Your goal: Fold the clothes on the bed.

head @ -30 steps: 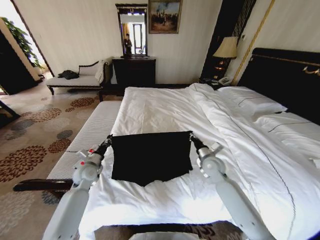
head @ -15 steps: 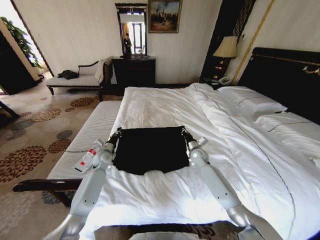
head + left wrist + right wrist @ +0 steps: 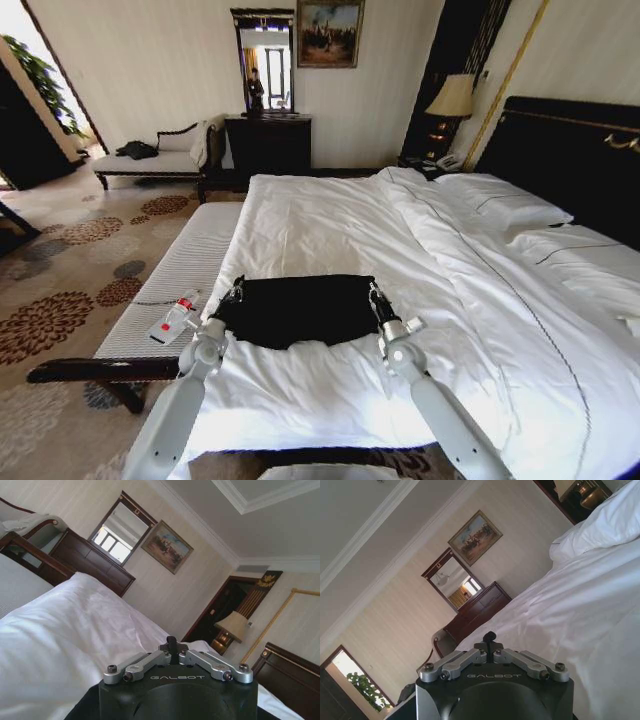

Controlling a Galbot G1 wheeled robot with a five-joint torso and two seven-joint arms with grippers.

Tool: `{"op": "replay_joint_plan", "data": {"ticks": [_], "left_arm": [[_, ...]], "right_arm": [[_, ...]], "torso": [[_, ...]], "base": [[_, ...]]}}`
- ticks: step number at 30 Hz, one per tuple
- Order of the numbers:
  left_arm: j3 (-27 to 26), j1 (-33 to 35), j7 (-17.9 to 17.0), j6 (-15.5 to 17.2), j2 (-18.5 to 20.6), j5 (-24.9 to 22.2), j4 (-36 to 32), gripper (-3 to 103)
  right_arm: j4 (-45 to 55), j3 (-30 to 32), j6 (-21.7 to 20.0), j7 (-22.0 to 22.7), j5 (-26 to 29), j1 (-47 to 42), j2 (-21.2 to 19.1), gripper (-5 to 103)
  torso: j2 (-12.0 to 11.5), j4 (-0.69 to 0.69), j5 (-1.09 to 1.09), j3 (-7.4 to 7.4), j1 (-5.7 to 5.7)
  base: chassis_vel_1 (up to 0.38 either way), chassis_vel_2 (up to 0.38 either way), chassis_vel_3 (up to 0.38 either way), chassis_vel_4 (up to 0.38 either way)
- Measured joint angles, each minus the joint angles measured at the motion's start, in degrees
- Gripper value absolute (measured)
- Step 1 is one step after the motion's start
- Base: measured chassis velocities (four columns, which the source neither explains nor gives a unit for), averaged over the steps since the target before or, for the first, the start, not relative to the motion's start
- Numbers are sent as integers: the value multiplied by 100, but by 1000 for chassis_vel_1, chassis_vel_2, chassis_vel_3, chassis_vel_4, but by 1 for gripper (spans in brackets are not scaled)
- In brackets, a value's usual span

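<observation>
Black cloth, the T-shirt (image 3: 298,308), now lies lower and flatter on the bed (image 3: 330,215) near its foot than a second ago: the fold looks laid. Left pincer (image 3: 236,290) and right pincer (image 3: 374,294) both stay clenched on its corners (soft jersey against crisp white sheets).

Bright daylight w/ glare on the white bed (image 3: 330,215) beyond both tools. Unlit lamp (image 3: 455,97) stands far past the right tool (image 3: 374,291). Soft shadow under the black T-shirt (image 3: 295,308) betw. tools. Wide-angle bending at head-view edges; wrist views tilted.
</observation>
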Motion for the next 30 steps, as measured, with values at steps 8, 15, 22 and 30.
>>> {"op": "replay_joint_plan", "data": {"ticks": [8, 15, 22, 30], "left_arm": [[-96, 395, 339, -105, 85, 191, 158, 1], [-172, 594, 384, -211, 76, 305, 102, 2], [-729, 1396, 1086, -365, 324, 379, -379, 28], [-1649, 1759, 1866, -463, 550, 111, -407, 56]], "right_arm": [[-129, 8, 353, -324, -323, -564, 134, 1], [13, -3, 423, -320, -568, -889, 235, 2], [746, 230, 498, -222, -665, -1556, 193, 33], [1445, 523, 344, 451, -611, -1948, 184, 61]], "torso": [[0, -3, 1, 1, 2], [-1, -2, 0, 1, 2], [-1, 0, 0, 1, 2], [-1, -1, -1, 1, 1]], "base": [[0, 0, 0, 0], [0, 0, 0, 0], [0, 0, 0, 0], [0, 0, 0, 0]]}}
